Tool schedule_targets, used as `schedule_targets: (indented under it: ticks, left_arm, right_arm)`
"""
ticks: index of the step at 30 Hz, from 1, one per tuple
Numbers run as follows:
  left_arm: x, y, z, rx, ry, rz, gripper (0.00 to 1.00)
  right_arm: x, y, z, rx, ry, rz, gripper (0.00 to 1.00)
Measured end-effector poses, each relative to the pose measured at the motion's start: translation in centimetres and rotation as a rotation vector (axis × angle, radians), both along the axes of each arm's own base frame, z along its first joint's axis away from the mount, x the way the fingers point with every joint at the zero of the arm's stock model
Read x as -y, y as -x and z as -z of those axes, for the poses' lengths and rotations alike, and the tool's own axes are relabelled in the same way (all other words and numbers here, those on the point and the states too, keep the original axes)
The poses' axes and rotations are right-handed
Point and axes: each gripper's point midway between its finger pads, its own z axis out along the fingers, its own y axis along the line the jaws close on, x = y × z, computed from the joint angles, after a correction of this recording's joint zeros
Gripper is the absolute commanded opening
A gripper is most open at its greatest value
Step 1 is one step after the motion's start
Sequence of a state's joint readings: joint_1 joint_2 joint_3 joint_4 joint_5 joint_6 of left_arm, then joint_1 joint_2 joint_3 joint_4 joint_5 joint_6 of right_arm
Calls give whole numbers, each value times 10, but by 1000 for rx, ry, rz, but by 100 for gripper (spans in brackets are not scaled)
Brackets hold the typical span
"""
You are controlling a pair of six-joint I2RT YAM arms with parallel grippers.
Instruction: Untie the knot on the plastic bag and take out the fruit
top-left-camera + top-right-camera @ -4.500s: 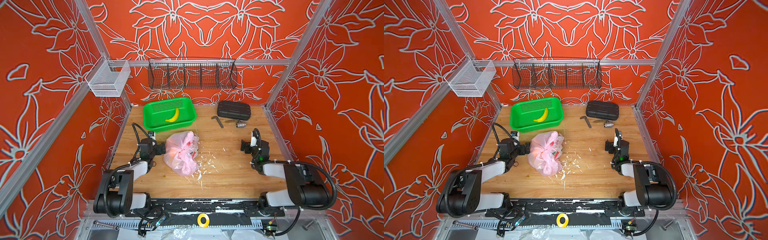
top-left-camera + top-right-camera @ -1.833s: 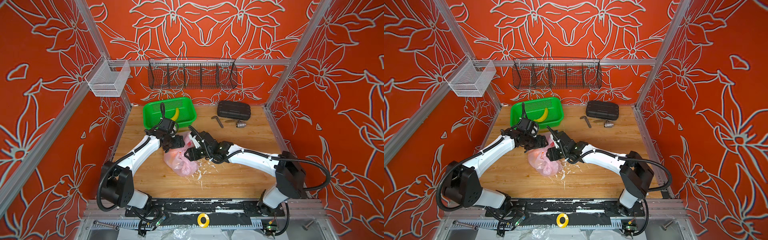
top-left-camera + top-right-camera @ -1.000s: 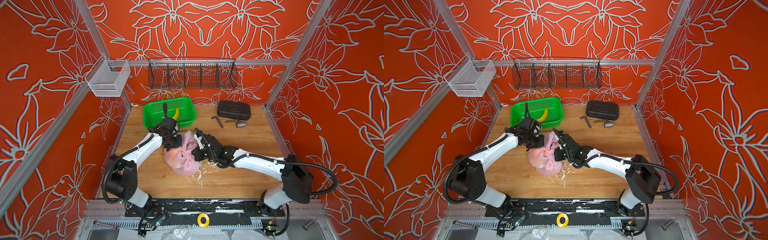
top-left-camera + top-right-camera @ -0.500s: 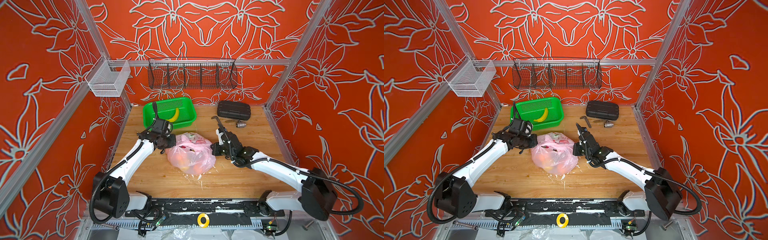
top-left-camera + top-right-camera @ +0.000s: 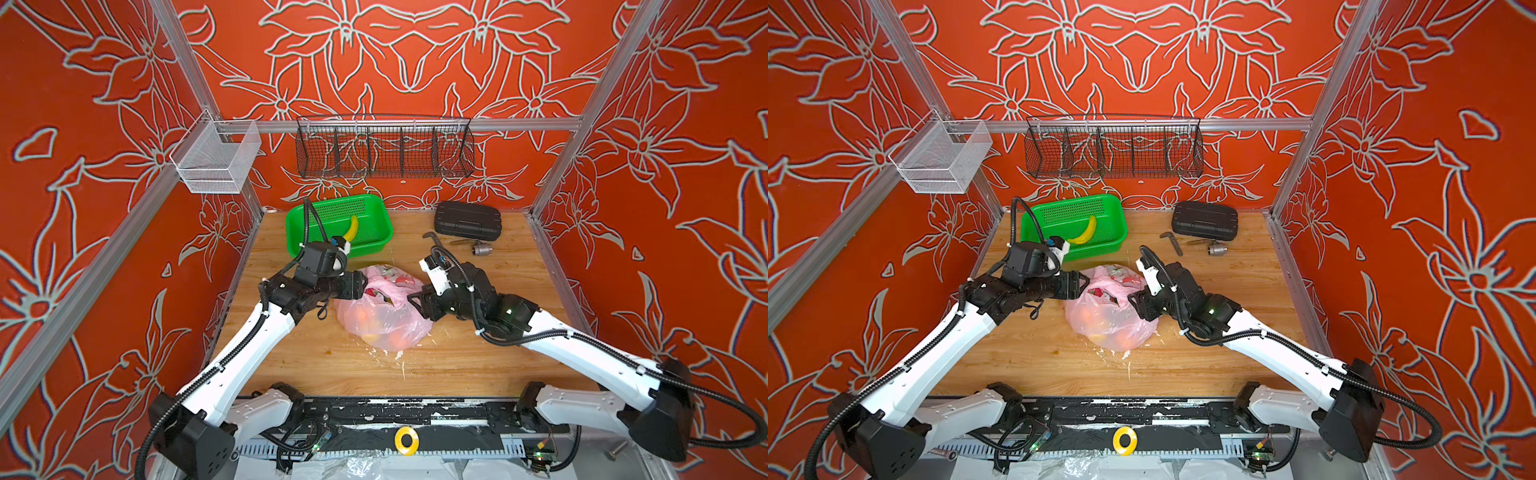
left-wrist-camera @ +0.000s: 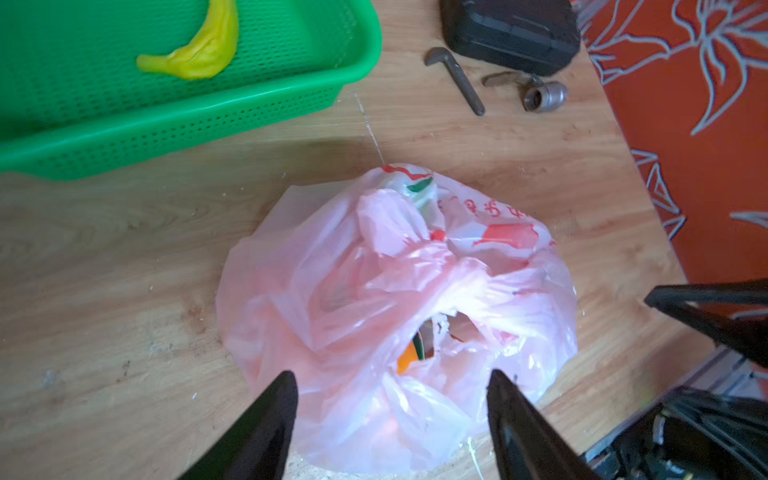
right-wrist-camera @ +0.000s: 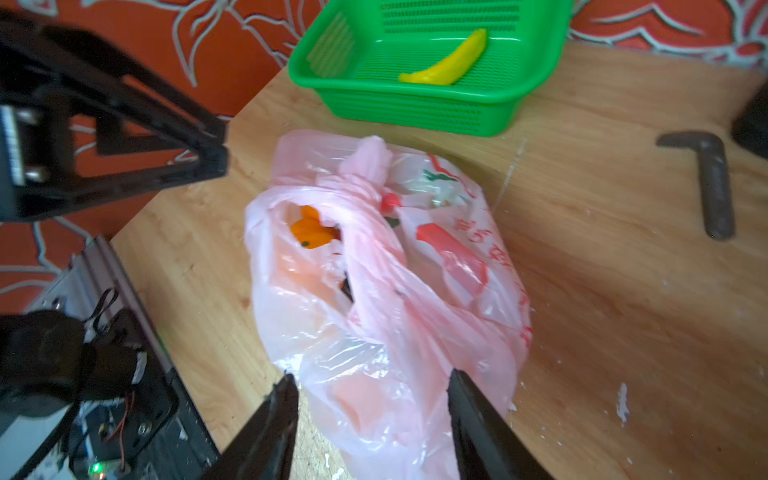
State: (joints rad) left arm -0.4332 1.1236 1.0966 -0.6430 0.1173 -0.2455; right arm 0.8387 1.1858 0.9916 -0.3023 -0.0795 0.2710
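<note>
Left wrist view: the plastic bag point(image 6: 374, 291) is seen lying on the wooden desk point(image 6: 104, 257), near the green basket point(image 6: 208, 120) (a yellow banana point(image 6: 199, 54) lies inside it). The bag is thin, translucent pink, crinkled, printed in red, and slumped wide. Its handles are gathered into a twisted knot point(image 7: 368, 183) at the top, beside a gap through which an orange fruit point(image 7: 311, 232) can be seen. The left fingers point(image 6: 266, 419) are spread apart at one side of the bag, the right fingers point(image 7: 473, 419) likewise at the opposite side. Nothing is gripped by either. In both top views the bag is framed between the two arms.
</note>
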Motion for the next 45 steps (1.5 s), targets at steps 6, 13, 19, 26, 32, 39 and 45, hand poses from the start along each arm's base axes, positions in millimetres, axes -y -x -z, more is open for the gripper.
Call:
schedule_targets:
  ticks: [6, 13, 19, 26, 32, 39, 45]
  left_arm:
    - [26, 0, 9, 19, -119, 137, 77]
    - [40, -16, 38, -20, -233, 181, 82]
    - [37, -27, 62, -61, -299, 156, 49]
    - [30, -31, 69, -70, -325, 107, 1]
    - [1, -38, 67, -98, -264, -30, 0]
    - [-42, -30, 32, -23, -34, -222, 0]
    - [-49, -20, 12, 44, 41, -258, 0]
  right_arm:
    - [-25, -11, 28, -39, 146, -86, 58]
    - [-25, -13, 81, -133, 276, -97, 20]
    - [-28, -16, 79, -125, 242, -77, 5]
    - [-17, -16, 69, -85, 177, -9, 0]
    - [11, -23, 49, -25, 85, 120, 0]
    - [73, -19, 54, 16, -89, 340, 17]
    - [102, -7, 74, 11, -121, 435, 58]
